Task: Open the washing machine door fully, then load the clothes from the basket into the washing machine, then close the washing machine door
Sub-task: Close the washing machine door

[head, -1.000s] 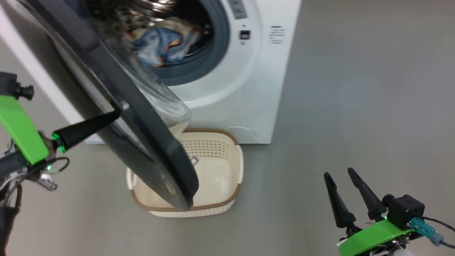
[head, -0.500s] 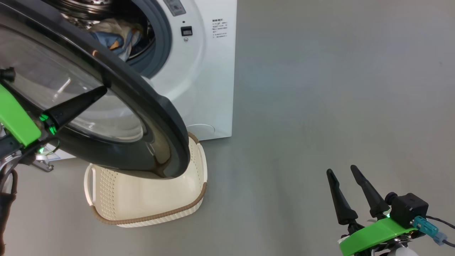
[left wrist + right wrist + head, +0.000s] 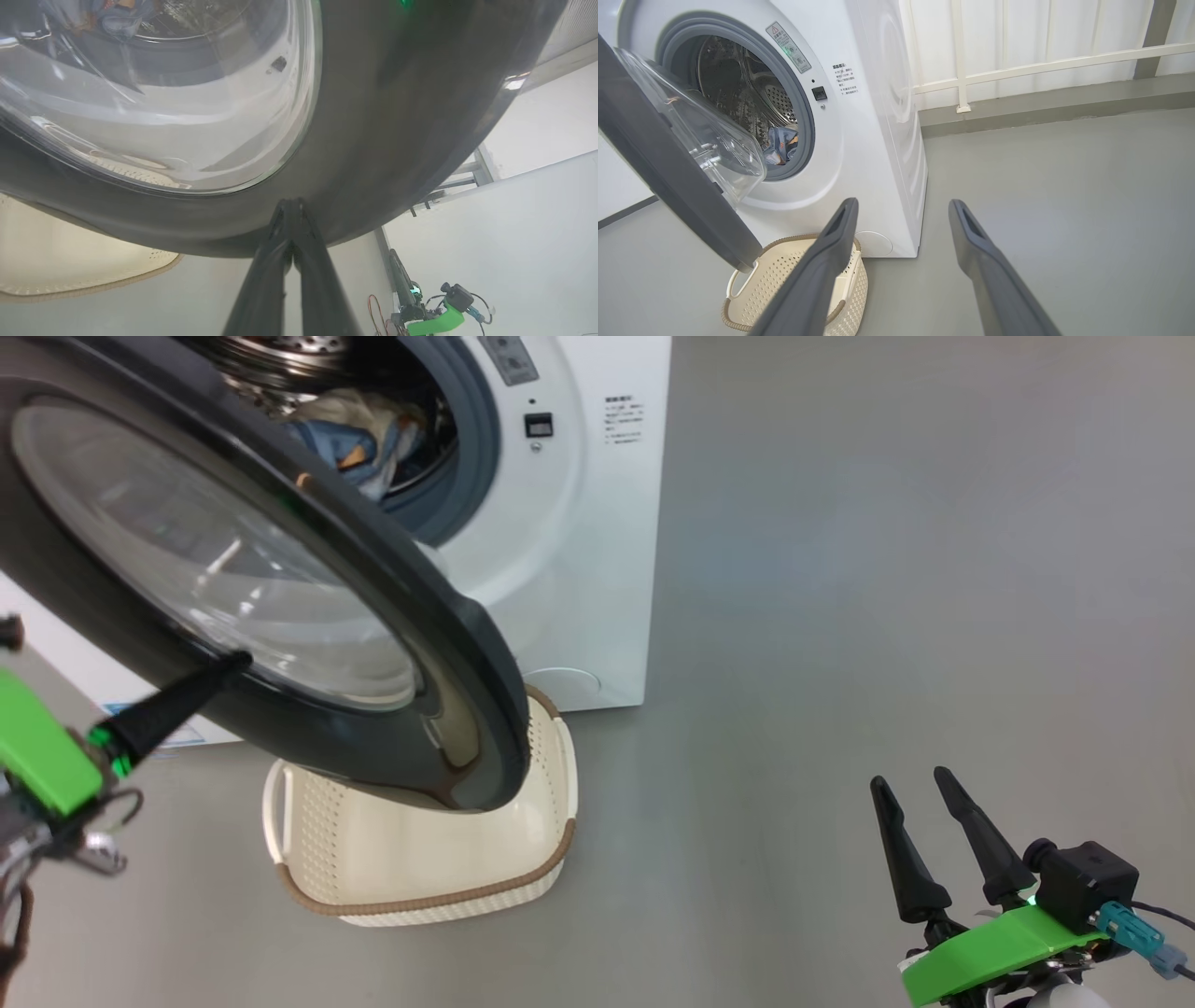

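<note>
**Pushing the door home**

Nearest, on the right, the right gripper (image 3: 909, 777) hangs over bare floor (image 3: 840, 616), jaws wide and holding nothing, well apart from everything else. It is best left there, out of the door's path.

On the left, the left gripper (image 3: 233, 663) has its jaws pinched together on nothing. The joined tips are off the outer face of the door (image 3: 448, 644), in front of the glossy black ring just below the glass. The left wrist view shows no plain contact.

The basket (image 3: 317, 831) sits on the floor just in front of the washer (image 3: 607, 569), with nothing visible inside it. The door's low edge hangs over it, and whether the two touch I cannot tell. Beyond, the door stands about half shut, hinged on the left. The clothes (image 3: 359, 434) lie in the drum, blue and cream.

So loading looks done and closing is the step in hand. To do it well:

- Set the tips on the ring, not the bulging glass.
- Push square to the door face, turning the push as the door swings on its hinge, or the tips may skate across the gloss.
- Making contact toward the free right edge would likely give more leverage.
- Watch the low edge over the basket rim.
- End with a firm press so the latch catches.
</note>
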